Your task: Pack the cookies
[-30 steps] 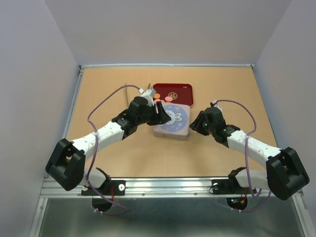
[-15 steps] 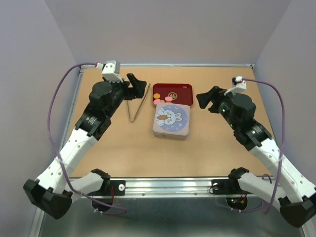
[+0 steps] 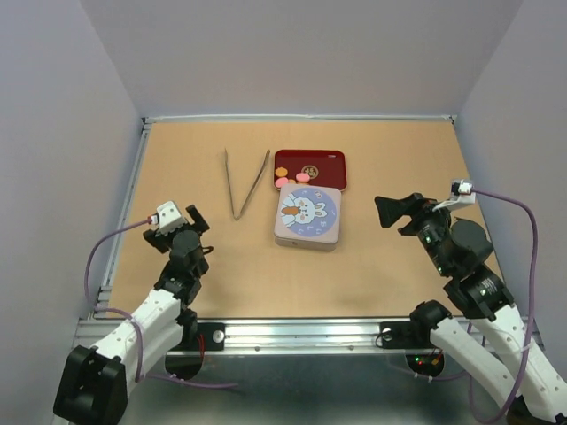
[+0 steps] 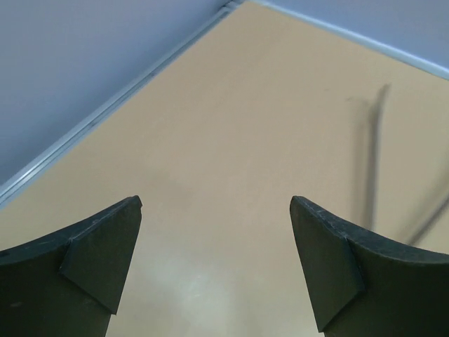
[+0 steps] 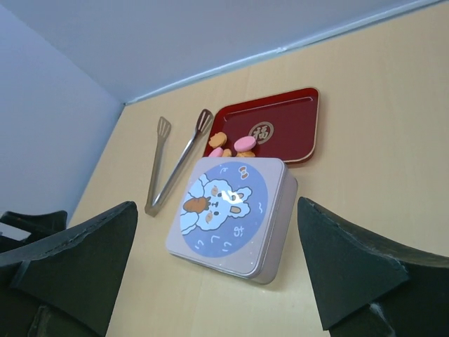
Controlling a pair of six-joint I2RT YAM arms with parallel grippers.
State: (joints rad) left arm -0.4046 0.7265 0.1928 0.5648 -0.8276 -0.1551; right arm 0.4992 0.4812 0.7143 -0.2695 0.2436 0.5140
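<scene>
Several small orange and pink cookies (image 3: 292, 179) lie in the front left corner of the dark red tray (image 3: 323, 159); the right wrist view shows the cookies (image 5: 235, 146) just behind the tin. The square tin (image 3: 307, 217) stands in front of the tray with its rabbit lid on, so its inside is hidden. My left gripper (image 3: 197, 221) is low at the near left, open and empty, as the left wrist view confirms (image 4: 214, 203). Right of the tin, my right gripper (image 3: 392, 211) is raised, open and empty, and it faces the tin (image 5: 231, 210).
Metal tongs (image 3: 244, 181) lie on the table left of the tray, their tips pointing away from me; the tongs (image 5: 175, 165) also show in the right wrist view. A raised rail (image 3: 133, 195) borders the table's left side, with grey walls around.
The left arm has pulled back from the tin to the left, the right arm has risen, and both grippers have opened wide. The tongs, earlier partly hidden by the left arm, now lie in full view on the table.
</scene>
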